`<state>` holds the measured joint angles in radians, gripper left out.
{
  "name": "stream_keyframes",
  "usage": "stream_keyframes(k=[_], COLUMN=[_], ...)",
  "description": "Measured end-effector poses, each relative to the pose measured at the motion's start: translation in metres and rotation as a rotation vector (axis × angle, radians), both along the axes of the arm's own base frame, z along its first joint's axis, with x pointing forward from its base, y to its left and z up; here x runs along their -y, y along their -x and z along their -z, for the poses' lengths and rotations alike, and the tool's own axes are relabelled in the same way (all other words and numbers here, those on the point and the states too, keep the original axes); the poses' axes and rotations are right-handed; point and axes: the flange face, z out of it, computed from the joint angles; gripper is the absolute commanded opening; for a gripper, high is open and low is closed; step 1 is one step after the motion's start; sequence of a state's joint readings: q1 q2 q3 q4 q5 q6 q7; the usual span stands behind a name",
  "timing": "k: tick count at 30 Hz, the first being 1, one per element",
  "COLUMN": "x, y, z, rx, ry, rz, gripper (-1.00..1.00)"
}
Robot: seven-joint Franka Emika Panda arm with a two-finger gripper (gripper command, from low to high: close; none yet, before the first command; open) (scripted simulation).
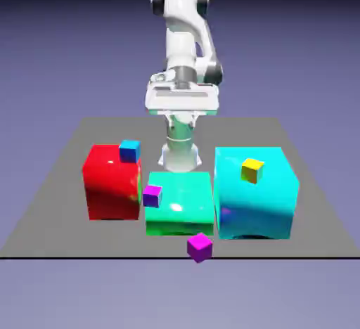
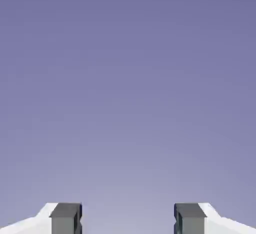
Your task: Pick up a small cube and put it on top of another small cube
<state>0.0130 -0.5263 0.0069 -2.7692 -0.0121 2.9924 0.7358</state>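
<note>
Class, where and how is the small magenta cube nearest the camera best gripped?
Probably by two opposite side faces, coming straight down from above with the open claw. The small magenta cube has nothing on top, and one upright edge points roughly toward the camera, so the claw should turn to match its flat sides.

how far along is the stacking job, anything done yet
Nothing looks done: one small purple cube shows against the green block's upper corner, the other small magenta cube near the table's front edge, so they aren't stacked. Nothing is in hand; the gripper is open and empty. Picking one up and setting it on another is left.
</note>
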Motion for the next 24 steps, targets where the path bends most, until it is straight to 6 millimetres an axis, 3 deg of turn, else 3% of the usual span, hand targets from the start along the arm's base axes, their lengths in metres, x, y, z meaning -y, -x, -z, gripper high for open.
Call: stream_keyframes(k=[11, 24], x=[-0.04, -0.082], y=[-0.102, -0.183], z=[0.056, 0.166], rx=[-0.427, -0.917], ry=[0.155, 0.318], rz=[-0.158, -0.318], gripper=[0.0, 0.0])
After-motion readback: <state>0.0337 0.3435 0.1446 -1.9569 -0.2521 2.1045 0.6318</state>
